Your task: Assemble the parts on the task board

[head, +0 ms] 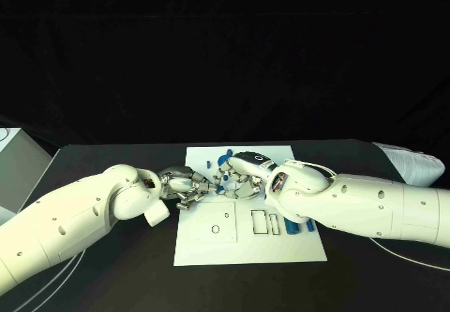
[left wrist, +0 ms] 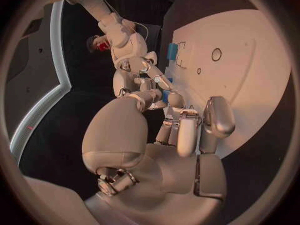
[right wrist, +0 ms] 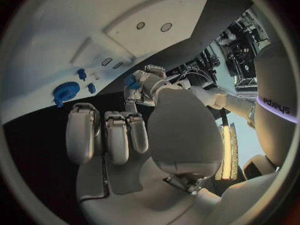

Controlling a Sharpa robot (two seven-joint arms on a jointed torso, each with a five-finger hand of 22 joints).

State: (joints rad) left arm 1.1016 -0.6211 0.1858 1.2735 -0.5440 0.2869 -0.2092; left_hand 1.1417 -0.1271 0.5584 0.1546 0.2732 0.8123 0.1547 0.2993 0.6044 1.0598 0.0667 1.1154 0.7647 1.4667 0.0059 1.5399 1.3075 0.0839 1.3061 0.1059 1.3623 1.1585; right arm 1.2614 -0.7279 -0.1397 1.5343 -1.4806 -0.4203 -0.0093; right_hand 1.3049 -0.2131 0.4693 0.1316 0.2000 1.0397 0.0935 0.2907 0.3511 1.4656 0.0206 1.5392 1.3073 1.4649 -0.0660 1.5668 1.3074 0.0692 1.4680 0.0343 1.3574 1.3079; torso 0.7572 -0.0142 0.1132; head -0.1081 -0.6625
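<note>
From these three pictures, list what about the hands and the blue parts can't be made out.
- Head view: left hand and right hand meet over the task board; their fingers hide which one holds the blue part.
- Head view: blue parts beside the slots, half covered by the right arm.
- Right wrist view: blue gear, teeth too small.

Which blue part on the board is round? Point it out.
The wide blue disc on the white board; the two blue pegs beside it are much narrower.

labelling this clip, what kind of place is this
Probably a robotics lab test bench: a black table against a dark backdrop, a white task board with cut-out slots and small blue parts, and both robot hands meeting above it.
</note>
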